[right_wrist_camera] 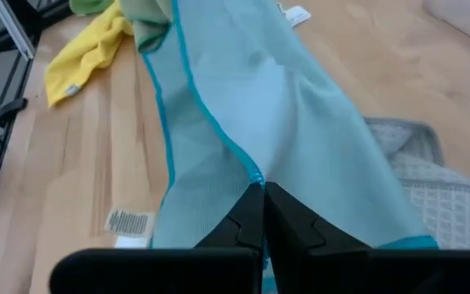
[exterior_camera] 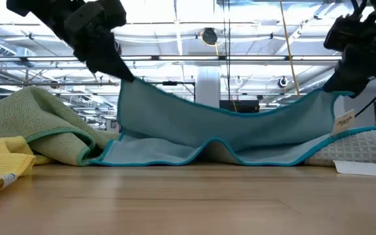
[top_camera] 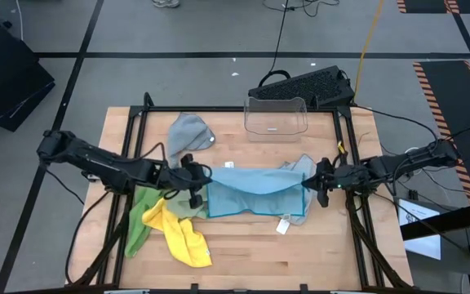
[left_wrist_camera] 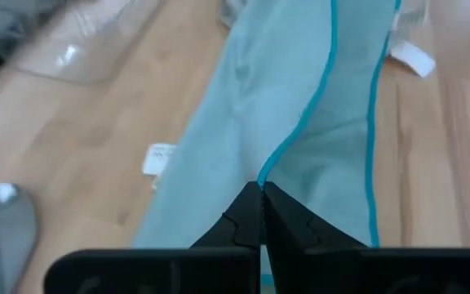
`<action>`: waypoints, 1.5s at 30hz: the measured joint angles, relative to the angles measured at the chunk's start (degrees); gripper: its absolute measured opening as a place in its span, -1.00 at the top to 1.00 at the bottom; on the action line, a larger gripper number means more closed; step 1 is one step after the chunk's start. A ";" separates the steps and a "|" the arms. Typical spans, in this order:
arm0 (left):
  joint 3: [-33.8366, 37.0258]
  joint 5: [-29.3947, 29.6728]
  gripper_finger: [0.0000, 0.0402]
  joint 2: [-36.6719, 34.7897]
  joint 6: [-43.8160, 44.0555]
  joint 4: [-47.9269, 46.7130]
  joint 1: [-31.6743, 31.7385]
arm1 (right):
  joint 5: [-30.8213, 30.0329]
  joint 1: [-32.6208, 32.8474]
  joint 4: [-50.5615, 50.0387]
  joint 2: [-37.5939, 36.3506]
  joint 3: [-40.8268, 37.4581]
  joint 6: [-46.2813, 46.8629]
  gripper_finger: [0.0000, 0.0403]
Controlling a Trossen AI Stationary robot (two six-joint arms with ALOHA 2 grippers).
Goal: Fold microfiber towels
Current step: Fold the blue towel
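A light blue towel (top_camera: 255, 192) hangs stretched between my two grippers over the middle of the table. My left gripper (top_camera: 201, 175) is shut on its left top corner and my right gripper (top_camera: 310, 184) on its right top corner. The towel's lower part (exterior_camera: 194, 153) lies on the wood. A grey towel (top_camera: 190, 131) lies flat at the far left. Another grey towel (exterior_camera: 364, 147) lies partly under the blue one's right end. Bright green (top_camera: 139, 216), sage green (exterior_camera: 38, 111) and yellow (top_camera: 184, 237) towels lie heaped at the near left. My left gripper pinches the blue towel's teal-hemmed edge (left_wrist_camera: 269, 167) at its left top corner (exterior_camera: 128, 83) between its two fingers, slanting down from the table's left. My right gripper pinches the hemmed edge (right_wrist_camera: 255, 173) at the right top corner (exterior_camera: 331, 93), slanting down from the table's right. The top edge sags slack between the two holds.
A clear plastic bin (top_camera: 276, 114) stands at the far edge, right of the middle. A loose white label (top_camera: 282, 226) lies on the wood near the blue towel's near right. Bare wood lies along the near edge.
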State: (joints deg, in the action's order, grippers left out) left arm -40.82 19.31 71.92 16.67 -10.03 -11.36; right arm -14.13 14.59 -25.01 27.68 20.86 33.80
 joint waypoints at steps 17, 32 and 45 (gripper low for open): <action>-0.07 0.83 0.96 1.14 0.41 2.11 -0.91 | -0.46 0.10 -2.34 0.32 3.13 -0.23 1.00; -0.10 -1.63 0.96 2.42 3.60 1.81 -1.65 | 7.50 0.13 5.23 4.61 -2.95 4.83 1.00; -0.10 -4.28 0.93 5.04 6.66 1.49 -1.90 | 11.48 0.15 5.74 7.99 -2.97 7.10 0.94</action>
State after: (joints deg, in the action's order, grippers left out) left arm -40.92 15.03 76.96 23.33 -8.55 -13.26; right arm -2.65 14.74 -19.27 35.67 17.89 40.91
